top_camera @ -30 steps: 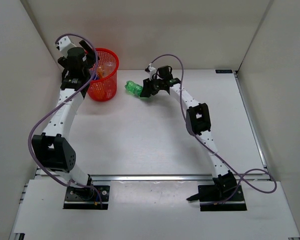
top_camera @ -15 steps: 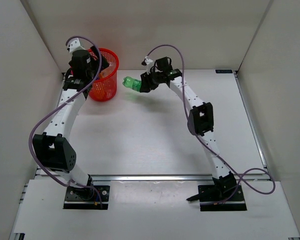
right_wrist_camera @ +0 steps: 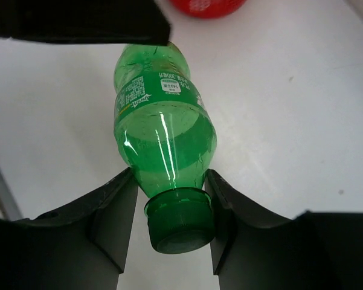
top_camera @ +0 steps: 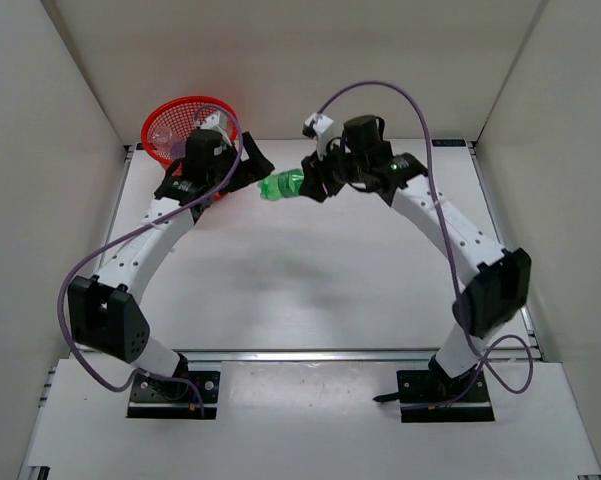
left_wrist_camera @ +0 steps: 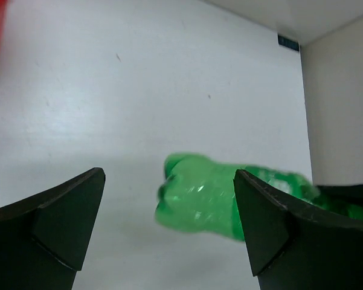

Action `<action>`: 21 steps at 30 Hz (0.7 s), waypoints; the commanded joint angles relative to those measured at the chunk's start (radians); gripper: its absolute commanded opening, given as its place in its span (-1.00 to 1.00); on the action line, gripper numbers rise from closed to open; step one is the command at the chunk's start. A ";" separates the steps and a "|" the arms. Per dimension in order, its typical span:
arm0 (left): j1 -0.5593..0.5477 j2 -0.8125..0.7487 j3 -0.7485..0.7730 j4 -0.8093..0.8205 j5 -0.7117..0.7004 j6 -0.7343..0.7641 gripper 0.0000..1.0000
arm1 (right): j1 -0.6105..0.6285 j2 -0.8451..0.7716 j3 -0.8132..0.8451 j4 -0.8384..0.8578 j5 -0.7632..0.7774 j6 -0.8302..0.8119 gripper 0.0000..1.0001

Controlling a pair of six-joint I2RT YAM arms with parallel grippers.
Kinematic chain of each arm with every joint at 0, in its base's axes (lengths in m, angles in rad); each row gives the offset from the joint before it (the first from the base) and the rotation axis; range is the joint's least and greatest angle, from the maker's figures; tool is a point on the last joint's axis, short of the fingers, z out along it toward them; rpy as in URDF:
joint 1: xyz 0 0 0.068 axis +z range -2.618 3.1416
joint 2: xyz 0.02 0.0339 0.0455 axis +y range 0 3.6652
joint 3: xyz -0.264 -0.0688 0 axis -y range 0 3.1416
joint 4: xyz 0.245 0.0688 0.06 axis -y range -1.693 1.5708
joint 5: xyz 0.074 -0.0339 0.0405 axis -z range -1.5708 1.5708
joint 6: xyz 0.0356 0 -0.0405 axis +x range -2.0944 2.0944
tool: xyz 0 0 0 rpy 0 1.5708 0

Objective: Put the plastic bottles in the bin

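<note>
White table [top_camera: 310, 285] w/ white walls [top_camera: 380, 50] around.

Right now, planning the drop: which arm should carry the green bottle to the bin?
Likely left, after taking it from the right hand: the right hand grips the green bottle at the neck; the left hand is open near the bin.

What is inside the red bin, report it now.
Inside the bin, one pale clear shape shows near the left wall, probably a bottle. The left arm covers the near part of the inside, but a bluish-purple thing also shows beside the clear shape.
</note>
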 commanded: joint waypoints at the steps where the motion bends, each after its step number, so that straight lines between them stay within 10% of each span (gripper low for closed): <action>1: -0.066 -0.148 -0.054 0.013 0.052 -0.034 0.97 | 0.052 -0.167 -0.230 0.156 0.112 0.046 -1.00; 21: -0.136 -0.469 -0.544 0.214 0.157 -0.389 0.97 | 0.408 -0.600 -0.979 0.970 0.692 0.279 -1.00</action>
